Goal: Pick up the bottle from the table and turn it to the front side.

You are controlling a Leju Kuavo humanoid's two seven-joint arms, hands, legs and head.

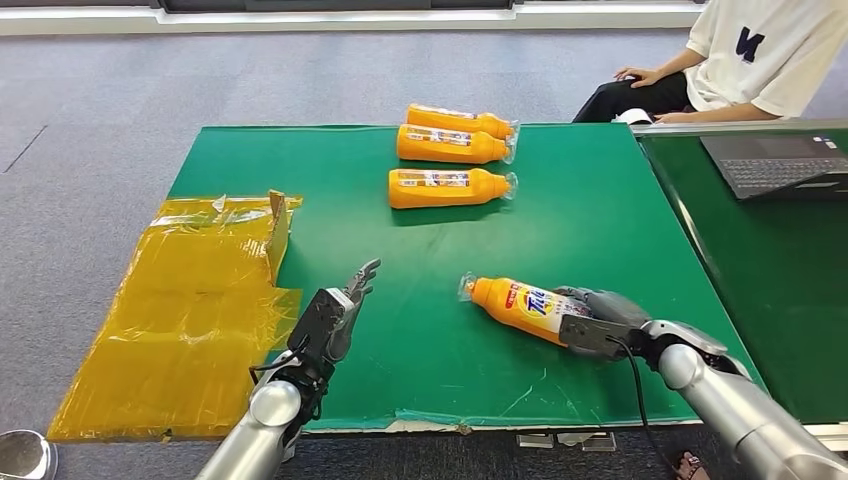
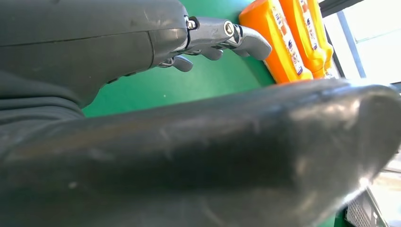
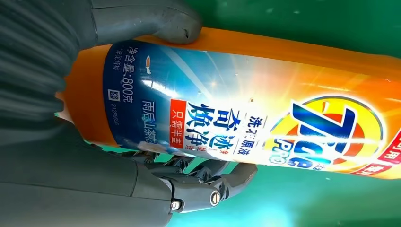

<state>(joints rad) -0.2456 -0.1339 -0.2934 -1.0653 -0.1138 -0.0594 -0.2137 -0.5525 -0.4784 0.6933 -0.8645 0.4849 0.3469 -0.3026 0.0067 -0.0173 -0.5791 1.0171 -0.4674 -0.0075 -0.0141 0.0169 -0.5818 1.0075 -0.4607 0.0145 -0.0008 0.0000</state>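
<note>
Lower right of the head view, the right hand [image 1: 597, 318] grips the base end of the orange bottle [image 1: 515, 303], thumb on one side, fingers [image 3: 208, 182] on the other; it lies on the green table [image 1: 600, 220], cap toward frame centre. Its front label reads "800克" and "Pro". Lower left, the left hand [image 1: 340, 310] hovers with fingers spread, holding nothing, beside yellow plastic sheeting [image 1: 190, 310]; three orange bottles [image 1: 450, 187] lie upper centre, a seated person [image 1: 740, 60] upper right.

Three orange bottles [image 1: 447, 187] lie side by side at the far end of the green table [image 1: 600, 220]. Crumpled yellow plastic sheeting [image 1: 190, 300] overhangs its left edge. A laptop [image 1: 775, 163] sits on the adjacent table; a seated person [image 1: 740, 60] is beyond
</note>
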